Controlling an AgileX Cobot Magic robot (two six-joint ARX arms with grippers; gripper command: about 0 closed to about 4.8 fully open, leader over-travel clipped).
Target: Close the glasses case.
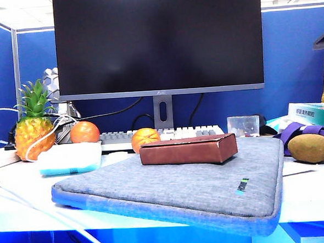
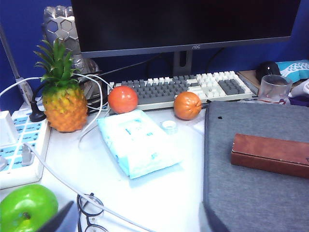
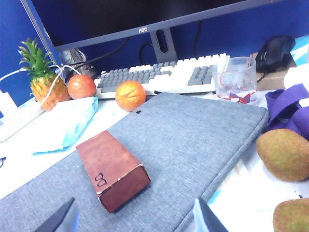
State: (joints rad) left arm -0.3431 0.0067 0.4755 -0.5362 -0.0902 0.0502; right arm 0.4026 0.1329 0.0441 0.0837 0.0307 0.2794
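Observation:
The glasses case [image 1: 188, 150] is a reddish-brown box lying flat on a grey fabric sleeve [image 1: 171, 190], its lid down on the box. It also shows in the left wrist view [image 2: 270, 153] and the right wrist view [image 3: 112, 169]. My right gripper [image 3: 135, 220] hangs open well above the level of the sleeve. The case's short end sits a little ahead of its two fingertips [image 3: 63, 218], apart from them. My left gripper [image 2: 134, 222] is open over the white table, off to the side of the sleeve, holding nothing. Neither gripper appears in the exterior view.
A pair of spectacles [image 2: 91, 217] and a green apple [image 2: 26, 208] lie under the left gripper. A tissue pack [image 2: 137, 142], two oranges [image 1: 145, 138], a pineapple [image 1: 34, 126], keyboard [image 2: 186, 88], monitor [image 1: 157, 42], glass cup [image 3: 234, 77] and kiwis [image 3: 282, 152] surround the sleeve.

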